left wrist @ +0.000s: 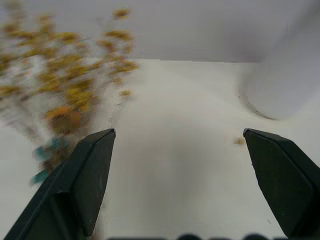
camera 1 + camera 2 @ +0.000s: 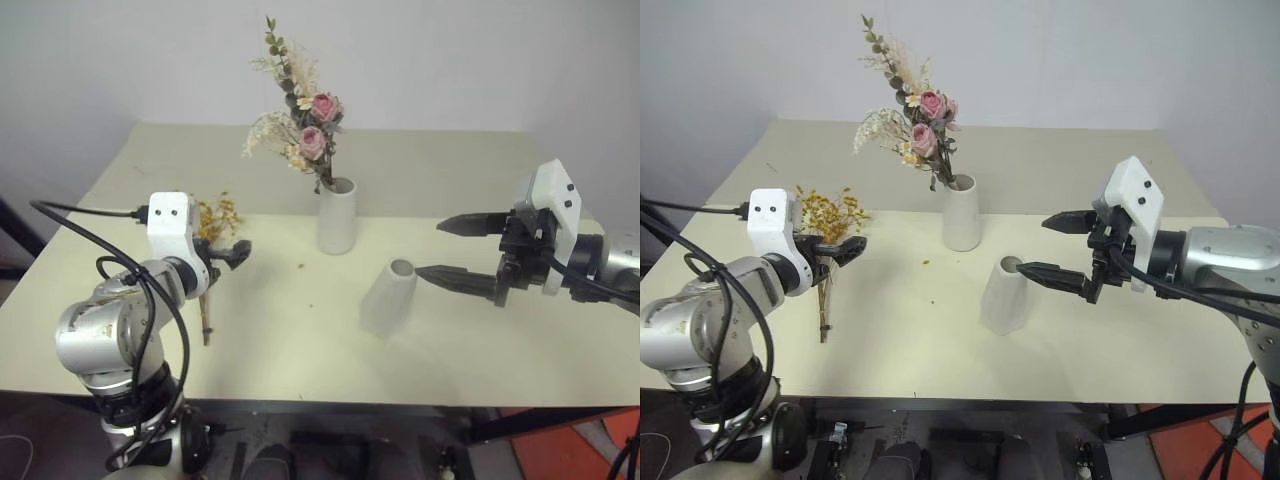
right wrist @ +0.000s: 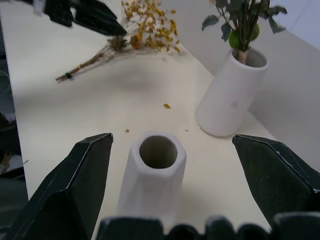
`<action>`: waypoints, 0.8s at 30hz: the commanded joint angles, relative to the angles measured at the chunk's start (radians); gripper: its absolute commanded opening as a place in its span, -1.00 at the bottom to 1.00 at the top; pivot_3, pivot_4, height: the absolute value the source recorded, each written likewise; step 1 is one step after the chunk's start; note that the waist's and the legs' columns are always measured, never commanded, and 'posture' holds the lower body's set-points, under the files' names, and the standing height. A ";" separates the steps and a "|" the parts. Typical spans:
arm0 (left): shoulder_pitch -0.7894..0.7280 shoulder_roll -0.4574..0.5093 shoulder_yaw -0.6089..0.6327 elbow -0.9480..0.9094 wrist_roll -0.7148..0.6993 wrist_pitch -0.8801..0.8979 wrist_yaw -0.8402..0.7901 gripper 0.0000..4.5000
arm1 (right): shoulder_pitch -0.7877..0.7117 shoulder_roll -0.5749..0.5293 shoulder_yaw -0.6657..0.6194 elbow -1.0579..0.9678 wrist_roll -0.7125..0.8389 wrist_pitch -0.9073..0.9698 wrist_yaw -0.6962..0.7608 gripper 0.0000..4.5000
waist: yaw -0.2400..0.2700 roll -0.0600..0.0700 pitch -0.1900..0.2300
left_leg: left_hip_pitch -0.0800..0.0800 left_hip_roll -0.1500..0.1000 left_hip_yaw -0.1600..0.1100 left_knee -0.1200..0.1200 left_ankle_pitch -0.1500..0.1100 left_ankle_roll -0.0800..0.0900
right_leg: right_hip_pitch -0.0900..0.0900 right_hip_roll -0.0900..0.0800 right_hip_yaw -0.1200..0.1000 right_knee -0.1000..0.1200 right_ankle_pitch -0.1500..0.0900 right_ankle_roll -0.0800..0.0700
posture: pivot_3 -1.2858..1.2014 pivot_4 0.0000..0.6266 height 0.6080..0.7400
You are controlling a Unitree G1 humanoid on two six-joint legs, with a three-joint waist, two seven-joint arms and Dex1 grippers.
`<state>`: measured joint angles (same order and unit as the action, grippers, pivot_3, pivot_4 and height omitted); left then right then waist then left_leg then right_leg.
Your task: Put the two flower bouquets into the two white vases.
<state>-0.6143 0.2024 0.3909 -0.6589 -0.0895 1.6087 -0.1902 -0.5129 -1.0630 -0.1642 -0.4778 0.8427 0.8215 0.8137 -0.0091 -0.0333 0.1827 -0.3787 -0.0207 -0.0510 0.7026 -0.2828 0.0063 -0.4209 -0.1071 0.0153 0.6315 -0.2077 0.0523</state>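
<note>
From the head views, the rose bouquet (image 2: 912, 120) already stands in the far vase (image 2: 961, 213) mid-table. The empty vase (image 2: 1005, 295) stands upright nearer the front edge, just beside the spread right end effector (image 2: 1045, 248). The yellow bouquet (image 2: 826, 245) lies flat towards the left edge, stems pointing at the front edge.

The left wrist view shows the left end effector (image 1: 177, 145) spread, blossoms beside it.

The right wrist view shows the empty vase's mouth between its spread fingers (image 3: 75, 185), untouched.

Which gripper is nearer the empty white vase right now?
Right. The right gripper has its open jaws level with the empty vase, right at its mouth. The left gripper is across the table by the yellow bouquet.
</note>
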 commanded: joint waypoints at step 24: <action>-0.082 0.127 0.044 0.347 -0.192 0.006 0.215 0.99 | -0.295 0.080 0.114 0.015 -0.088 0.001 0.155 1.00 | 0.000 0.000 0.000 | -0.002 0.000 -0.003 -0.004 0.002 -0.003 | -0.003 0.000 0.000 -0.002 0.001 -0.002 | 0.03 -0.52 1.00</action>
<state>-0.6766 0.3063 0.4316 -0.3395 -0.2195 1.6094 -0.0005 -0.7872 -0.9608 0.0040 -0.4345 0.7506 0.8152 0.9784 -0.0092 -0.0335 0.1826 -0.3803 -0.0208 -0.0540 0.6989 -0.2811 0.0032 -0.4245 -0.1073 0.0156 0.6300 -0.2063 0.0501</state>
